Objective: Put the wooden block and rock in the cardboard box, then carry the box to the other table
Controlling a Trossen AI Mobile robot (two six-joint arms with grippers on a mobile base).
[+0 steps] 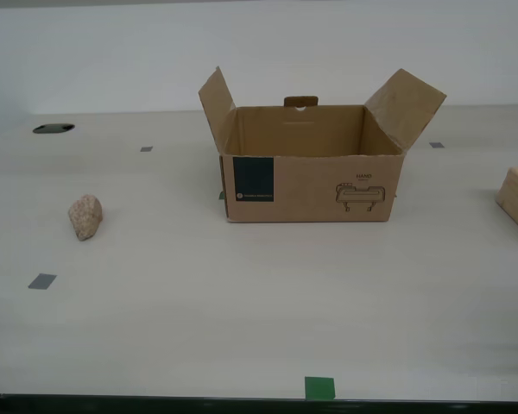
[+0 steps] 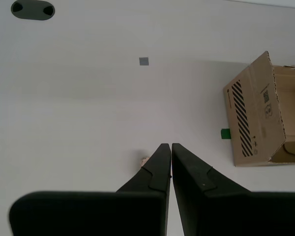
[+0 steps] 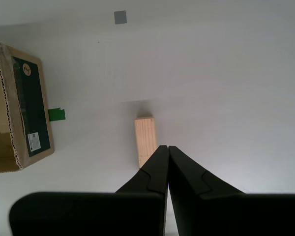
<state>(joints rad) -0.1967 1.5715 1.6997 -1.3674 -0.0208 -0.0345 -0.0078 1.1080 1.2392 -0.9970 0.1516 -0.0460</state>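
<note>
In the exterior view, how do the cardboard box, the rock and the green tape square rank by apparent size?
1. cardboard box
2. rock
3. green tape square, slightly smaller than the rock, though nearer the camera

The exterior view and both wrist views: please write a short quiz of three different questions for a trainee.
1. True or false: the rock lies inside the box.
2. Which thing does the first wrist view show past my first gripper? A) rock B) block C) green tape
3. Fill in: the jaws of my second gripper are ____.

Key: 1. False; it lies on the table, toward the exterior view's left of the box. 2. B. 3. shut, holding nothing.
</note>
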